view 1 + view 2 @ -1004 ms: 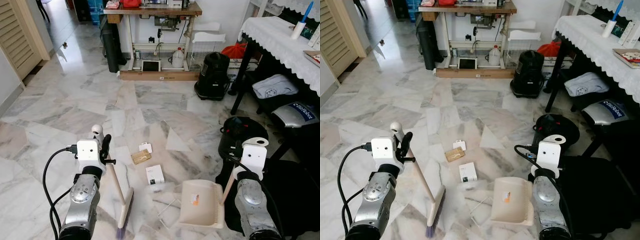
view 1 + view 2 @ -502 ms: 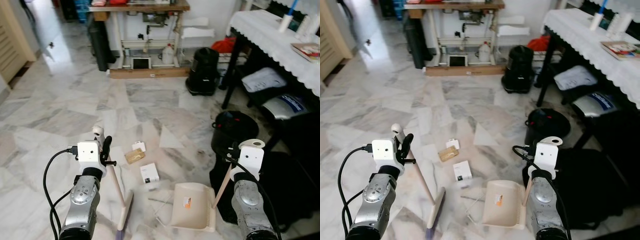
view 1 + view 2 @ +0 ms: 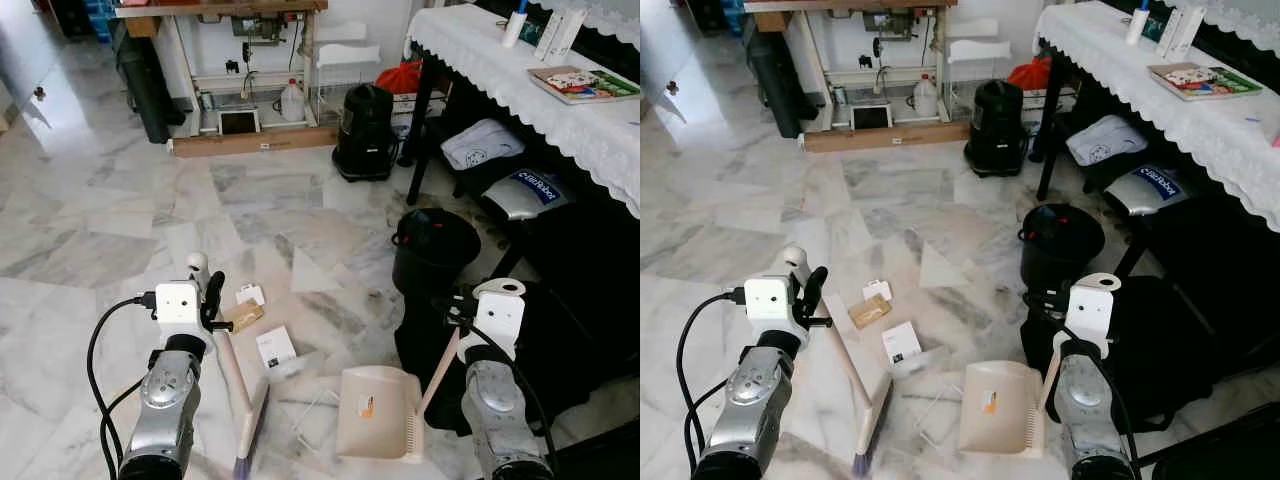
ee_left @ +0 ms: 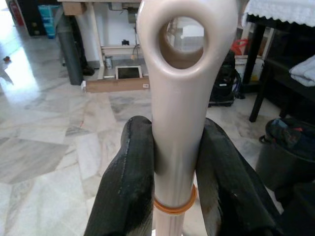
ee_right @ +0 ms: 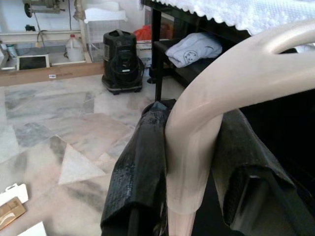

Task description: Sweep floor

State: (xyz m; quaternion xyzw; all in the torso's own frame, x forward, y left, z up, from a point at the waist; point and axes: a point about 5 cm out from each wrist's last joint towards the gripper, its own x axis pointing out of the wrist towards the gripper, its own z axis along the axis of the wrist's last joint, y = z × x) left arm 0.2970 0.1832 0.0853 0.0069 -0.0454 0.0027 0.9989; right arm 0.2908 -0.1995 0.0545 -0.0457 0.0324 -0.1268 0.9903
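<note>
My left gripper (image 3: 207, 300) is shut on the beige handle of a broom (image 3: 229, 365). Its head (image 3: 250, 425) rests on the marble floor low in the head views. In the left wrist view both black fingers (image 4: 129, 182) clamp the handle (image 4: 179, 98) just below its hanging hole. My right gripper (image 3: 458, 322) is shut on the curved handle of a beige dustpan (image 3: 375, 425), which lies flat on the floor to the broom's right. The right wrist view shows its fingers (image 5: 142, 162) gripping that handle (image 5: 197, 142). Litter lies ahead of the broom: a white box (image 3: 275, 347), a brown card (image 3: 243, 317) and a small white piece (image 3: 250, 294).
A black bin (image 3: 432, 250) stands just ahead of my right arm, with a black bag (image 3: 560, 340) beside it. A table with a white lace cloth (image 3: 520, 70) runs along the right. A black vacuum (image 3: 366, 130) and a workbench (image 3: 220, 10) stand far ahead.
The whole picture has shifted left as the camera turned right, bringing more of the clothed table into view. Both grips are unchanged. The litter now lies closer to the broom.
</note>
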